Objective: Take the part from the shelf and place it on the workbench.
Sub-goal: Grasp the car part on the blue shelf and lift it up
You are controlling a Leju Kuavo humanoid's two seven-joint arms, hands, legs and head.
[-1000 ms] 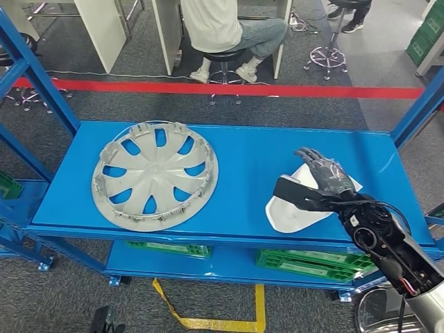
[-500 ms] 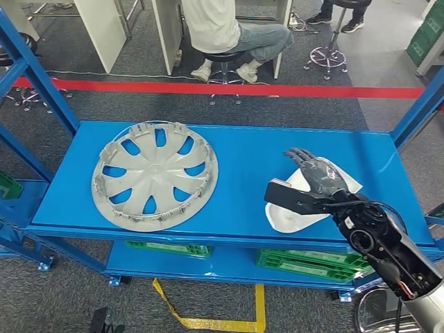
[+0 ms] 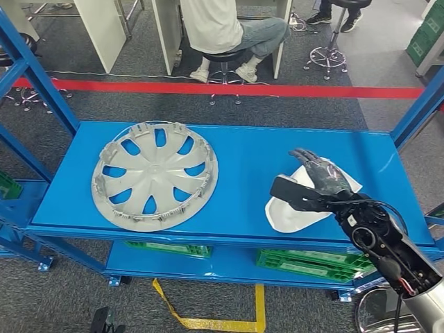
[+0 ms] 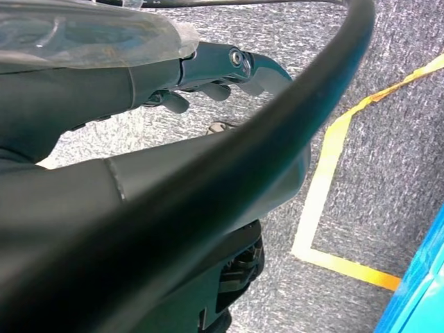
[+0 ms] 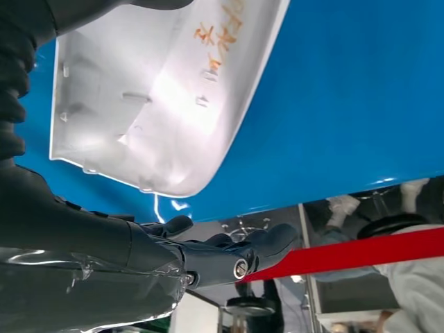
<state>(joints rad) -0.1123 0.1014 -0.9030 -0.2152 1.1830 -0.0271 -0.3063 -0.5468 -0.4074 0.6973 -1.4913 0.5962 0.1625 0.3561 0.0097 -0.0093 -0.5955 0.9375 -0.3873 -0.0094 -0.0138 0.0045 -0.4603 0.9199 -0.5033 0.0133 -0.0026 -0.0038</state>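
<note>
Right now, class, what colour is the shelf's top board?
Bright blue shelf board, clearest in the head view.

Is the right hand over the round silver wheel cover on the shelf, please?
No, in the head view the right hand is over the white part, well apart from the wheel cover on the shelf.

Dark grey robot hand (image 3: 319,175), silver arm (image 3: 419,295)

Your right arm reaches in from the lower right, forearm angled up and leftward. Your right hand (image 3: 314,179) is spread, fingers (image 3: 306,157) extended forward and thumb (image 3: 288,191) held out to the left. Your left hand (image 4: 209,69) hangs low, fingers loosely extended, gripping nothing.
</note>
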